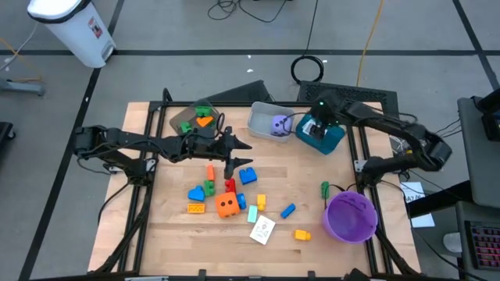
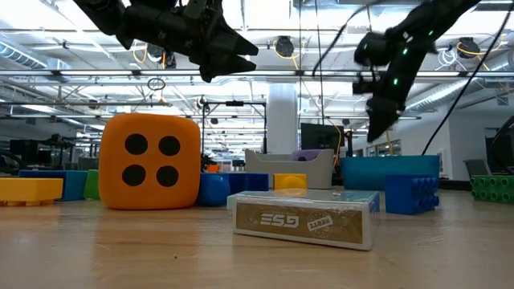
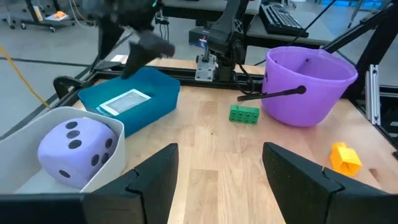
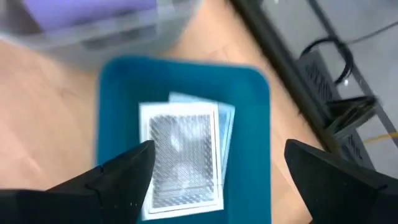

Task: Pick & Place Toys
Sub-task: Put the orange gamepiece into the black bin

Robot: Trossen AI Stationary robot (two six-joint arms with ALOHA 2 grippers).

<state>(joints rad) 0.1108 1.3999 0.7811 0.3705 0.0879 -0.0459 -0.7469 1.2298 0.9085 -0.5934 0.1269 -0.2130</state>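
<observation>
On the bench (image 1: 172, 234), coloured blocks (image 1: 209, 190) and an orange die (image 1: 227, 205) lie near the middle. A purple bowl (image 1: 350, 216) stands right; the right gripper (image 1: 319, 123) hangs over the teal bin (image 1: 332, 139).

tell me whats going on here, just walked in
Two robot arms are sorting toys into bins. The right gripper hangs open over the teal bin, where white-blue cards already lie. The left gripper is open and empty above the loose blocks mid-table. The purple die sits in the grey bin. The orange die, another card and many small blocks still lie on the table.
</observation>
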